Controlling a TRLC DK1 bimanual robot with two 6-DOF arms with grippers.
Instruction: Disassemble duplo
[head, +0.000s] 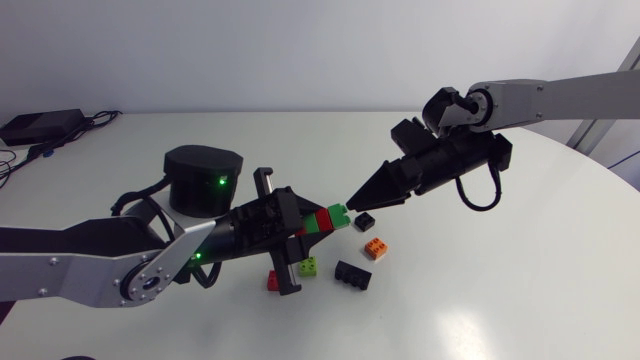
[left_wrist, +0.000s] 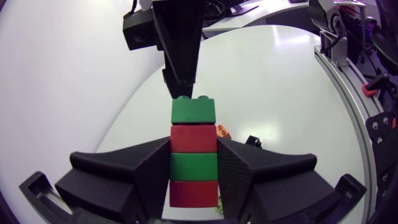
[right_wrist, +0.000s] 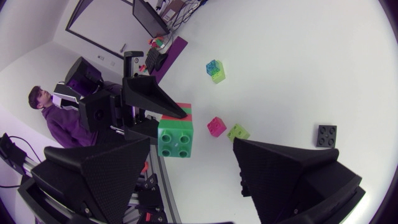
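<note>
A stack of green and red Duplo bricks (head: 326, 219) juts forward from my left gripper (head: 296, 236), which is shut on its lower bricks. In the left wrist view the stack (left_wrist: 193, 138) runs green, red, green, red, with my left gripper (left_wrist: 193, 171) clamped on the lower green and red ones. My right gripper (head: 352, 201) is open, its tips just off the stack's top green brick (right_wrist: 175, 138). In the right wrist view that brick sits ahead of my right gripper (right_wrist: 193, 177), nearer one finger (right_wrist: 93, 174) and touching neither.
Loose bricks lie on the white table under the grippers: a small black one (head: 364, 221), an orange one (head: 377, 248), a longer black one (head: 352, 274), a lime one (head: 308, 266) and a red one (head: 273, 281). A black round housing is mounted on my left arm.
</note>
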